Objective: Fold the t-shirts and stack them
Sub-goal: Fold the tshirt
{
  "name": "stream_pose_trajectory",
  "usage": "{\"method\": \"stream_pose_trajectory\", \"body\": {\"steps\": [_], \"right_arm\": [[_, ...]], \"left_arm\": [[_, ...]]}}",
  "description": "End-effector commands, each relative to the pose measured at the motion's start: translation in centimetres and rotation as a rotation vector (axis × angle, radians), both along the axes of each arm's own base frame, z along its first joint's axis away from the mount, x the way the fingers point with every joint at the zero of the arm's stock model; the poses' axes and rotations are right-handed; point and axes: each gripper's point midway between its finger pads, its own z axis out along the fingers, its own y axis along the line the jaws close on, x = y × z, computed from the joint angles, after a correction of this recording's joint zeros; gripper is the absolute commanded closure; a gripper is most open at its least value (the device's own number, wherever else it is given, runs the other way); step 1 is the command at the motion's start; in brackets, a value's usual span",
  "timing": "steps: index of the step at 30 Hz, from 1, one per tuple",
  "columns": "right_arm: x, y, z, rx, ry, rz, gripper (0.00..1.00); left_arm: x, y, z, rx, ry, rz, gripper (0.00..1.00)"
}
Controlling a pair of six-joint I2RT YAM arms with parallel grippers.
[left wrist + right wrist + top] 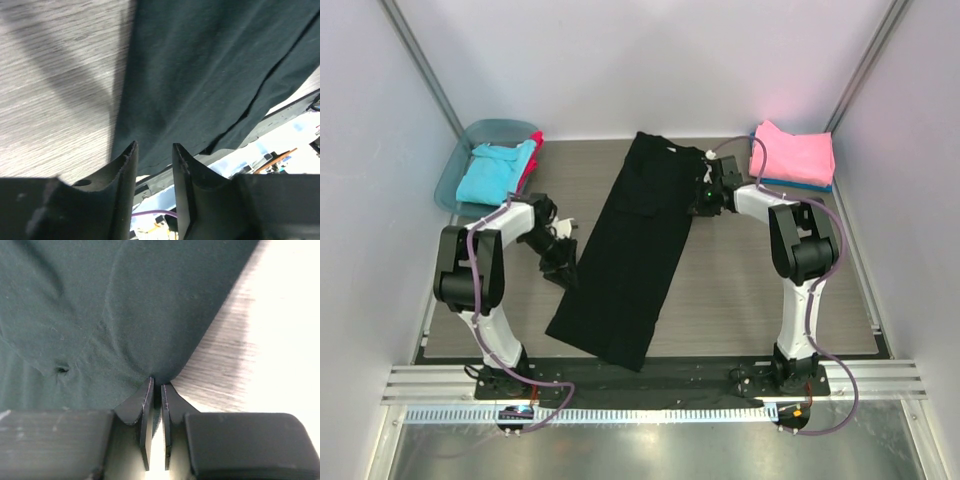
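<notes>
Right wrist: right pincer [156, 383] pinches black t-shirt [150, 300] (edge bunched).

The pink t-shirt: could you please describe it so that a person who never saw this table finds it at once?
Start at the wooden table and go to its far right corner. Two folded shirts lie there, one on the other, and the pink t-shirt is the upper one. It is the only pink cloth in the scene; the blue t-shirt shows only as a thin edge beneath it.

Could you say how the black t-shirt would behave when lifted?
Probably floppy: the black t-shirt puckers where the right gripper pinches it. Likely light, being thin cloth. Long across the table, it may sag between grips.
</notes>
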Motion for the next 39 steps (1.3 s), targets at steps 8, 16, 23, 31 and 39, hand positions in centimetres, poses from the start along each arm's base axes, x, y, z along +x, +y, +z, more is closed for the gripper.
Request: {"method": "stream_pose_trajectory", "body": {"steps": [8, 16, 23, 31, 39], "right_arm": [[3.8, -1.6, -0.4, -0.116, -0.078, 0.058, 0.84], [6.9, -0.5, 0.0, -0.102, -0.131, 0.072, 0.84], [5.7, -0.3, 0.0, -0.104, -0.119, 0.086, 0.83], [4.3, -0.8, -0.4, -0.130, -0.102, 0.107, 0.79], [3.7, -3.9, 2.7, -0.198, -0.128, 0.066, 0.49]], "left_arm": [[-1.6, -2.6, -0.4, -0.029, 0.016, -0.110, 0.82], [-3.6, -4.7, -0.8, -0.020, 0.015, -0.236, 0.87], [-4.8, -7.0, -1.5, 0.013, -0.006, -0.394, 0.87], [-5.8, -10.2, -2.7, 0.027, 0.013, -0.536, 0.88], [-9.1, -14.3, -2.9, -0.005, 0.038, -0.695, 0.89]]}}
